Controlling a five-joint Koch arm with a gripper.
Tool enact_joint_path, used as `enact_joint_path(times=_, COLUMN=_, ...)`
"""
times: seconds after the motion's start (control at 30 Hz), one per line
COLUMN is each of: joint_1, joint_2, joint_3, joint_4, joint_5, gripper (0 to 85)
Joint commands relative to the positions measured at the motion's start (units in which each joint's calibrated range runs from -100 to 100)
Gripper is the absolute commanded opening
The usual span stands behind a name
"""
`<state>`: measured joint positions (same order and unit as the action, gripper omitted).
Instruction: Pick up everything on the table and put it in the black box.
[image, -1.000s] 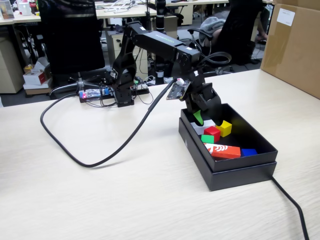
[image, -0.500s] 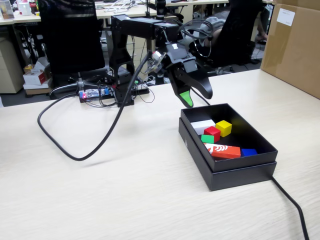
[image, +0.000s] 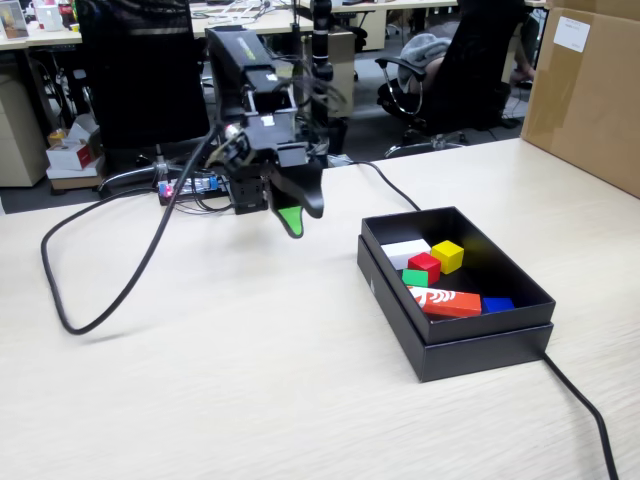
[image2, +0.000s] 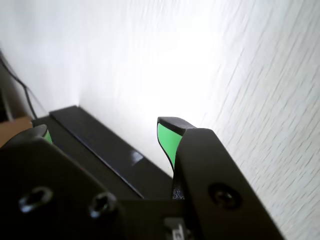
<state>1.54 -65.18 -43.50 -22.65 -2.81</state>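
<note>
Since it swung left off the black box (image: 470, 345), arm with empty jaws apart.

The fixed view stands off the near edge of the worktop (image: 200, 400), raised, looking across and down toward the far edge and the office behind, from middling range. The wrist view rides just behind the pincer (image2: 105, 134), very close, looking past its green-lined tips down at the bare worktop (image2: 260, 75). Both views share the pincer (image: 291, 218), the worktop and an edge of the box (image: 455, 345) (image2: 95, 145).
</note>
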Motion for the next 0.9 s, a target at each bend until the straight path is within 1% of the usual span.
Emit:
enact_joint_path(times=0.0, joint_1=-1.5, joint_2=-10.2, joint_3=-7.1, joint_4=12.7, joint_5=-0.4, gripper=44.1)
enact_joint_path(times=0.1, joint_1=-2.2, joint_2=-13.9, joint_3=-16.5, joint_4=21.7, joint_5=-0.1, gripper=44.1)
enact_joint_path(times=0.17, joint_1=-2.7, joint_2=-15.9, joint_3=-21.5, joint_4=26.3, joint_5=0.8, gripper=44.0)
enact_joint_path(times=0.23, joint_1=-3.0, joint_2=-18.2, joint_3=-27.6, joint_4=28.0, joint_5=1.7, gripper=44.1)
enact_joint_path(times=0.3, joint_1=-3.0, joint_2=-19.7, joint_3=-31.4, joint_4=29.3, joint_5=2.1, gripper=46.4)
enact_joint_path(times=0.47, joint_1=-2.9, joint_2=-21.6, joint_3=-37.9, joint_4=31.5, joint_5=2.6, gripper=48.3)
enact_joint_path(times=0.57, joint_1=-3.2, joint_2=-22.5, joint_3=-42.4, joint_4=35.1, joint_5=2.6, gripper=48.5)
enact_joint_path(times=0.7, joint_1=-3.0, joint_2=-23.7, joint_3=-46.6, joint_4=37.1, joint_5=3.7, gripper=48.8)
enact_joint_path(times=0.87, joint_1=-2.4, joint_2=-23.9, joint_3=-51.9, joint_4=40.1, joint_5=4.0, gripper=49.3)
